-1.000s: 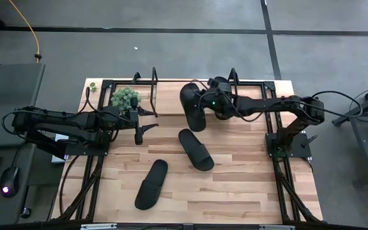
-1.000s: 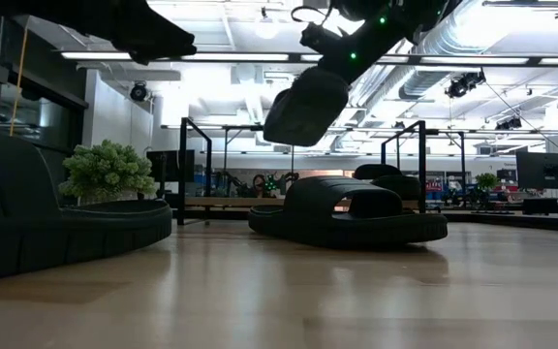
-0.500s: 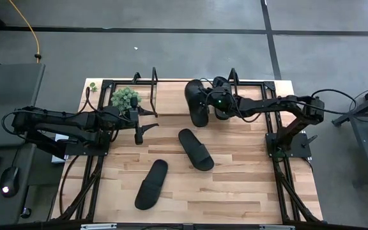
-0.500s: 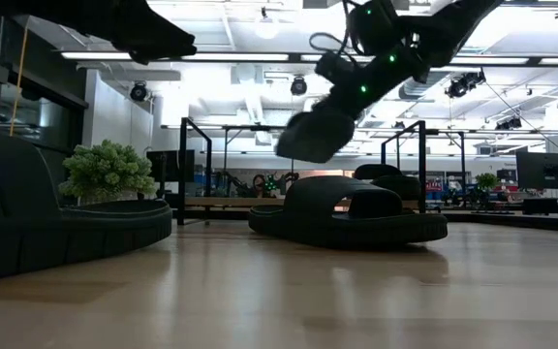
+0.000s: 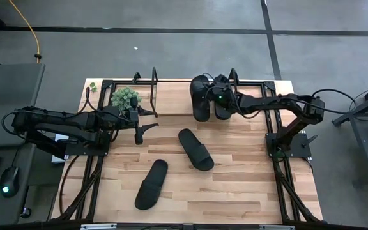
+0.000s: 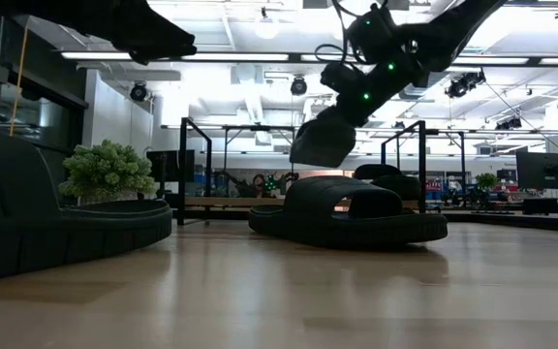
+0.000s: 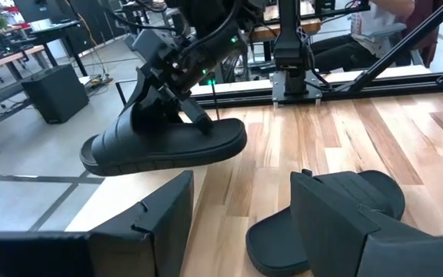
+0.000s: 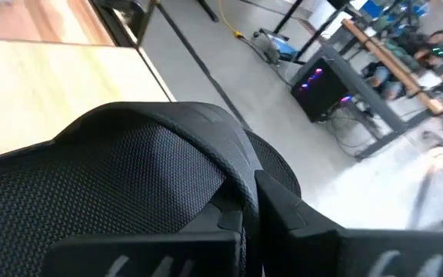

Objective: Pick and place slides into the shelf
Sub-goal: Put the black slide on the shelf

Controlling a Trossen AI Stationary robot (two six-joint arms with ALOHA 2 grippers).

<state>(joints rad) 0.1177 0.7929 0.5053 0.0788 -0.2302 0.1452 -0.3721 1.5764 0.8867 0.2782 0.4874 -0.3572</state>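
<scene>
My right gripper (image 5: 209, 99) is shut on one black slide (image 5: 200, 102) and holds it in the air above the shelf (image 5: 171, 96), the light wood board with black wire end frames at the table's far edge. The low view shows this slide (image 6: 323, 141) tilted above another slide (image 6: 376, 173) that rests farther back on the shelf. Two more slides lie sole-down on the table, one in the middle (image 5: 195, 149) and one nearer (image 5: 151, 184). My left gripper (image 5: 137, 131) hangs open over the table's left part, touching nothing. My right gripper holds the slide by its wide strap (image 8: 229, 181), pinched between the two fingers (image 8: 298, 223). In the left wrist view the fingers come at the strap (image 7: 177, 104) slanting down from above. The slide is lifted clear, with its sole (image 7: 168, 146) hanging below the fingers.
A small green plant (image 5: 125, 97) stands at the shelf's left end, close to my left gripper. The shelf's black wire frames (image 5: 233, 76) rise at both ends. Black arm mounts run along the table's left and right edges. Bare wood lies near the front edge (image 5: 235, 191).
My right gripper has carried the slide a little toward the table's far edge and to the right, and has come down closer to the shelf. The slide has stayed lifted clear.
</scene>
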